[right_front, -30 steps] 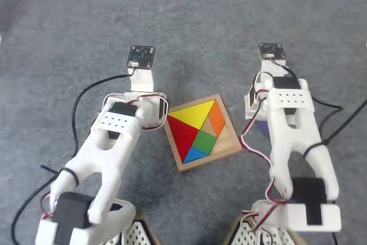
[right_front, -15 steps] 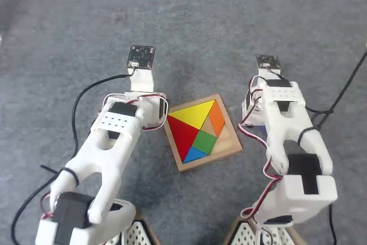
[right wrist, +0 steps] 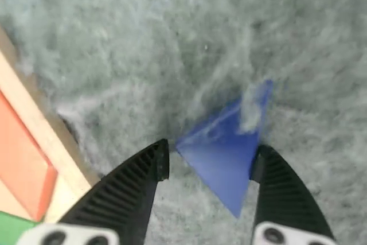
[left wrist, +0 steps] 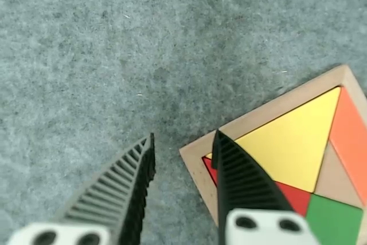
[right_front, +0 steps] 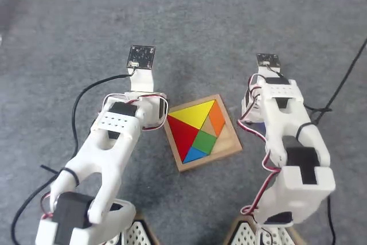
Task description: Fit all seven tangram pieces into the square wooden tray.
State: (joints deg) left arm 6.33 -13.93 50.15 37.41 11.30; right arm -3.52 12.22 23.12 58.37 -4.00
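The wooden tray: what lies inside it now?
Inside the tray lie a yellow piece, a red piece, an orange piece, a green piece and a light blue piece. A tan patch may be a piece or bare floor; the floor under the pieces is hidden.

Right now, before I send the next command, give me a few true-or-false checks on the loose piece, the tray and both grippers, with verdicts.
1. The dark blue triangle lies on the grey mat, outside the tray. True.
2. The right gripper is shut on the dark blue triangle and has it lifted. False: its fingers stand open on either side of the piece, which lies on the mat.
3. The left gripper holds the yellow triangle. False: it is open and empty by a corner of the tray, and the yellow triangle sits in the tray.
4. The orange piece is in the tray. True.
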